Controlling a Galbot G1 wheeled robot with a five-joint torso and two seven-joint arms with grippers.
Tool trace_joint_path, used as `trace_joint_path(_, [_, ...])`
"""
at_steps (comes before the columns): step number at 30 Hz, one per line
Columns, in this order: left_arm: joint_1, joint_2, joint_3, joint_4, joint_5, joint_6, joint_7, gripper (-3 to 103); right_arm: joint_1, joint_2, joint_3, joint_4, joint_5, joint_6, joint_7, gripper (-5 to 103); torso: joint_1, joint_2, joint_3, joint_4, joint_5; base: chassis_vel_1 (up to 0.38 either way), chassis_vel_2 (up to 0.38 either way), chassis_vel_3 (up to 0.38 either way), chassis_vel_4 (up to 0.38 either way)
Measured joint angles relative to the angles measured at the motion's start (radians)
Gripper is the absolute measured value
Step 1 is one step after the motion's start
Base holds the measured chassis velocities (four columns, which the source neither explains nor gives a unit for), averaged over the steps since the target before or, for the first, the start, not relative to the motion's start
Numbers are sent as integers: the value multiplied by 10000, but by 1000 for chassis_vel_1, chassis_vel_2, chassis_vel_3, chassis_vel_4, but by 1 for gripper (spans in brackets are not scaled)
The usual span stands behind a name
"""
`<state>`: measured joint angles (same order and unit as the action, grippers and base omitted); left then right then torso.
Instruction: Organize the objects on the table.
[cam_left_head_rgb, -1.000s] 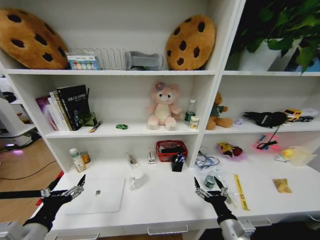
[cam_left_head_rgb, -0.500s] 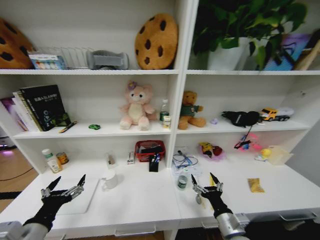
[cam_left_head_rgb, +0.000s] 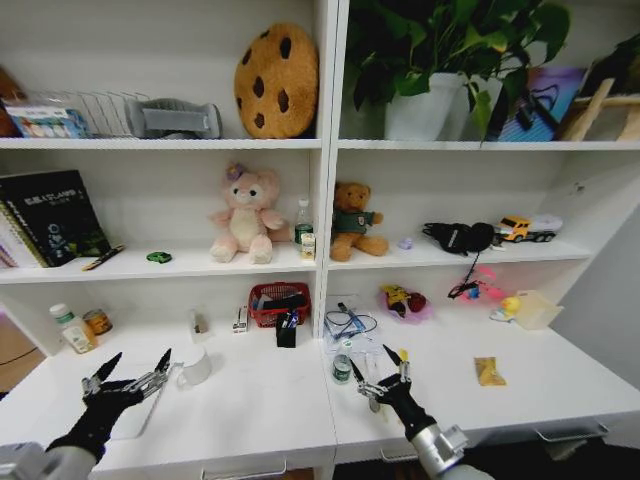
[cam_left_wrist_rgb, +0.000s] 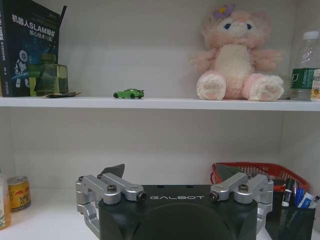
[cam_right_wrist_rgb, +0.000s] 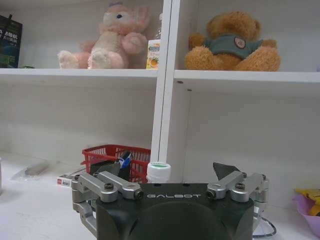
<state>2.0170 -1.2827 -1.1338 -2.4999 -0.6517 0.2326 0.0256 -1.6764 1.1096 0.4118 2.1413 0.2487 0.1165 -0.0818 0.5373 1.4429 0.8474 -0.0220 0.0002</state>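
Observation:
At the near left of the white table (cam_left_head_rgb: 262, 405) lies the thin silver laptop (cam_left_head_rgb: 142, 410), lid closed. My left gripper (cam_left_head_rgb: 131, 371) hovers open over its near edge with nothing between the fingers. My right gripper (cam_left_head_rgb: 379, 366) stands open above the table's middle front, just in front of a small green-capped bottle (cam_left_head_rgb: 342, 368). A tiny green toy car (cam_left_head_rgb: 159, 257) sits on the shelf above, also clear in the left wrist view (cam_left_wrist_rgb: 129, 93). Pens (cam_left_head_rgb: 288, 321) stand in a black holder by a red basket (cam_left_head_rgb: 279, 303). One more pen (cam_left_head_rgb: 104, 258) lies on the shelf beside the books.
A white mug (cam_left_head_rgb: 195, 368) stands right of the laptop. The pink plush bear (cam_left_head_rgb: 238, 215) and a brown bear (cam_left_head_rgb: 352, 220) sit on the middle shelf. A bottle and a can (cam_left_head_rgb: 97, 321) are at back left; cables (cam_left_head_rgb: 347, 323), a yellow packet (cam_left_head_rgb: 489, 371) and toys lie to the right.
The head camera has swung to the right, so the whole scene has slid left in view. Both grippers stay open over the table front; the left keeps its place, but the right has moved.

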Motion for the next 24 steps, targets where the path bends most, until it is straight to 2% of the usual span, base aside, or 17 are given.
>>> trace_joint_path(7, [0, -1, 2, -1, -1, 0, 2, 100, 1153, -240, -636, -784, 480, -282, 137, 100, 0, 0, 1, 3, 1, 0, 0, 0, 0])
trace_joint_path(10, [0, -1, 1, -1, 0, 0, 2, 100, 1963, -438, -1304, -1330, 1023, -627, 174, 100, 0, 0, 1, 3, -4, 0, 0, 0, 0])
trace_joint_path(16, [0, -1, 1, 0, 0, 0, 1, 100, 2856, -592, -2000, -2173, 1409, -813, 216, 101, 1, -1, 1, 3, -3, 0, 0, 0, 0])
trace_joint_path(18, [0, -1, 1, 0, 0, 0, 2, 100, 3229, -611, -2192, -2430, 1493, -839, 250, 91, 1, -1, 2, 4, 0, 0, 0, 0, 0])
trace_joint_path(19, [0, -1, 1, 0, 0, 0, 2, 100, 3229, -611, -2192, -2430, 1493, -839, 250, 91, 1, -1, 2, 4, 0, 0, 0, 0, 0])
trace_joint_path(21, [0, -1, 1, 0, 0, 0, 2, 100, 3285, -678, -2182, -2446, 1531, -831, 237, 80, 0, -1, 1, 3, -3, 0, 0, 0, 0])
trace_joint_path(24, [0, -1, 2, 0, 0, 0, 1, 100, 3228, -735, -2114, -2417, 1533, -773, 174, 75, 0, -1, 1, 1, -3, 0, 0, 0, 0])
